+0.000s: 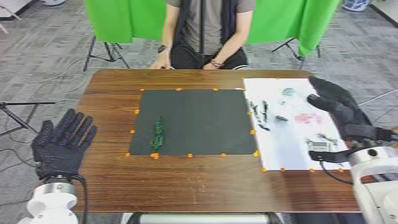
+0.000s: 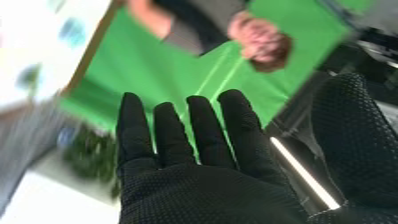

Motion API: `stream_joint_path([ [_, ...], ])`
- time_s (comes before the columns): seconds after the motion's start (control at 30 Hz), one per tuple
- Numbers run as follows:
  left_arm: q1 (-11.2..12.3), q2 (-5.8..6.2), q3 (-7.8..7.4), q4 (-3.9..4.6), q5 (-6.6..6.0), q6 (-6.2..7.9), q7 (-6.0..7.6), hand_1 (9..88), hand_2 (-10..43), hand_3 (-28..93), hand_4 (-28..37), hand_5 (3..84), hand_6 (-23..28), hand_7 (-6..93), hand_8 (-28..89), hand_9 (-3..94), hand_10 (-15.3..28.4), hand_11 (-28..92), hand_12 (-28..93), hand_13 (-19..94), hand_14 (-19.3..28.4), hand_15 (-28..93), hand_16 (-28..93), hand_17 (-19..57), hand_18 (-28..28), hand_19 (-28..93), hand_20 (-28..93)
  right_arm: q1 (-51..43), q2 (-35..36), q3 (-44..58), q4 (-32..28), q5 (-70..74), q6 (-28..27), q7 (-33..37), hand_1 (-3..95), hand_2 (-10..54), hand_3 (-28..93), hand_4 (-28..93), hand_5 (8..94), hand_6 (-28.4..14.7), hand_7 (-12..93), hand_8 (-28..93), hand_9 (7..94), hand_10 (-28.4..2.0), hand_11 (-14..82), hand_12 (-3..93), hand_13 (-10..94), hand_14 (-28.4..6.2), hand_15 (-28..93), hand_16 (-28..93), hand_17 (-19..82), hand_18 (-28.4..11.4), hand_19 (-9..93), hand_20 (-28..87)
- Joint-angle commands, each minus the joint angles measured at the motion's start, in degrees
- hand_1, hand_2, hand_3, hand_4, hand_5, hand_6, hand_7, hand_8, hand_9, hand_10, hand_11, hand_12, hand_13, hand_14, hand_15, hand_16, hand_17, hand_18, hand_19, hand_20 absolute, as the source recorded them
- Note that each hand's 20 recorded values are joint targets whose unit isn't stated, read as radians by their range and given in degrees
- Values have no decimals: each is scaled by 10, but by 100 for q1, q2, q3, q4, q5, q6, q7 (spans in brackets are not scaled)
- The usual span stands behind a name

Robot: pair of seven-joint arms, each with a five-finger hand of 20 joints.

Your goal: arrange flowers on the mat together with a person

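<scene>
A green stem (image 1: 158, 135) lies on the left part of the dark mat (image 1: 202, 120), a pink flower (image 1: 307, 118) on the white sheet (image 1: 282, 159). The left hand (image 1: 60, 152) and right hand (image 1: 338, 102) are open.

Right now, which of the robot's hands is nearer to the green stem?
Left. The left hand is left of the green stem; the right hand is across the dark mat, at the white sheet.

Mat (image 1: 202, 120) on table (image 1: 178, 192); stem (image 1: 158, 136) on mat's left part; sheet (image 1: 282, 156) right of mat; flowers (image 1: 308, 118) on sheet
</scene>
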Motion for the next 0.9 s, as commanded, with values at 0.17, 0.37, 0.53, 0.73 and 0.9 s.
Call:
stream_joint_path([
  [0.17, 107, -18, -75, 34, -24, 20, 20, 248, 174, 731, -283, 499, 84, 102, -100, 439, 136, 168, 53, 328, 155, 283, -78, -49, 154, 402, 63, -260, 549, -33, -47, -2713, -48, 2382, 215, 36, 771, -238, 334, -73, 108, -99, 310, -152, 52, 91, 247, -151, 53, 97, 94, -167, 391, 75],
  [0.37, 125, -32, -82, 31, -45, 35, -2, 249, 173, 734, -283, 501, 85, 104, -100, 441, 137, 170, 54, 329, 155, 284, -77, -49, 154, 403, 64, -97, 708, -497, 104, -3972, -435, 3656, 238, -35, 751, -240, 397, -88, 104, -101, 369, -195, 77, 110, 297, -190, 106, 151, 86, -190, 490, 73],
  [0.53, 131, -35, -76, 37, -60, 25, 19, 250, 173, 733, -283, 503, 85, 105, -100, 444, 139, 172, 54, 330, 155, 285, -78, -49, 155, 403, 64, 2, 709, -623, 281, -4250, -851, 4086, 260, -92, 736, -259, 486, -93, 117, -106, 460, -216, 189, 183, 352, -199, 350, 155, 121, -213, 602, 95],
  [0.73, 137, -26, -67, 48, -78, 40, 43, 251, 173, 733, -283, 504, 85, 107, -100, 447, 139, 173, 54, 332, 155, 286, -78, -49, 155, 405, 64, 74, 606, -518, 510, -3928, -1246, 4071, 308, -95, 702, -281, 590, -75, 149, -114, 523, -207, 429, 276, 402, -206, 631, 194, 164, -239, 701, 161],
  [0.9, 152, -40, -57, 46, -77, 57, 40, 251, 171, 736, -283, 505, 85, 110, -100, 448, 139, 175, 55, 332, 155, 286, -79, -48, 155, 406, 63, 231, 472, -462, 726, -3455, -1886, 4089, 363, -95, 661, -282, 669, -38, 165, -121, 620, -178, 433, 279, 484, -184, 655, 225, 210, -238, 737, 201],
])
